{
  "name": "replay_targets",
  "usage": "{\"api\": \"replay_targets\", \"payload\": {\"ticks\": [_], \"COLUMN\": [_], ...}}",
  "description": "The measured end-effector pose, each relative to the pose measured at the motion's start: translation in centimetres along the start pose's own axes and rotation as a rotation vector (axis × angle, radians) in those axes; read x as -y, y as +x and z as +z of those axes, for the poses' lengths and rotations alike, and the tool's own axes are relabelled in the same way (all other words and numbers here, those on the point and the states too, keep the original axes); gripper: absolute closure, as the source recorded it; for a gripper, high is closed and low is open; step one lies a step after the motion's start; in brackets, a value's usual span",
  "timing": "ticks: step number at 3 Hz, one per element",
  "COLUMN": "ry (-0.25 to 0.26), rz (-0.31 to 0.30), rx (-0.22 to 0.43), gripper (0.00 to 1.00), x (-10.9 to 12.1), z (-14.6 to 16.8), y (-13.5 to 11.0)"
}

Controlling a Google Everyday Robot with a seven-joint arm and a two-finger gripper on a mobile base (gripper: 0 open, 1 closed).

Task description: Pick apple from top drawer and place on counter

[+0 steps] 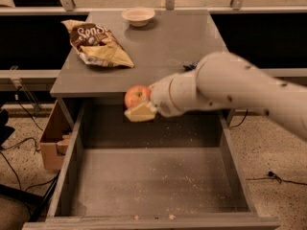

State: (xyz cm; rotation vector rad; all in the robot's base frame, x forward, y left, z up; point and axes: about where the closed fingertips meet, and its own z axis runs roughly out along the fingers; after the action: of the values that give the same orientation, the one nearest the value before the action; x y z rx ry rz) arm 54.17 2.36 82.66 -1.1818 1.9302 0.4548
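Note:
My gripper (137, 103) is shut on the apple (135, 96), a small red-orange fruit, and holds it in the air at the counter's front edge, above the back of the open top drawer (153, 181). One pale finger (140, 112) shows under the apple. The drawer floor is bare except for crumbs. The grey counter (163, 47) lies just behind the apple. My white arm comes in from the right and hides part of the counter's right front.
A chip bag (98, 44) lies on the counter's left side. A pale bowl (138, 16) stands at the back. A dark object (189, 67) peeks out behind my arm. A cardboard box (52, 140) sits on the floor left of the drawer.

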Motion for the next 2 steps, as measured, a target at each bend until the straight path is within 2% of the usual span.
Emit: {"api": "replay_targets", "payload": {"ticks": [1,2], "ry": [0.031,0.121], "rz": [0.063,0.180], "rx": [0.008,0.047], "gripper": [1.00,1.00], "x": [5.8,12.6], "z": [-1.5,-2.4], "y": [-4.0,-6.7]}}
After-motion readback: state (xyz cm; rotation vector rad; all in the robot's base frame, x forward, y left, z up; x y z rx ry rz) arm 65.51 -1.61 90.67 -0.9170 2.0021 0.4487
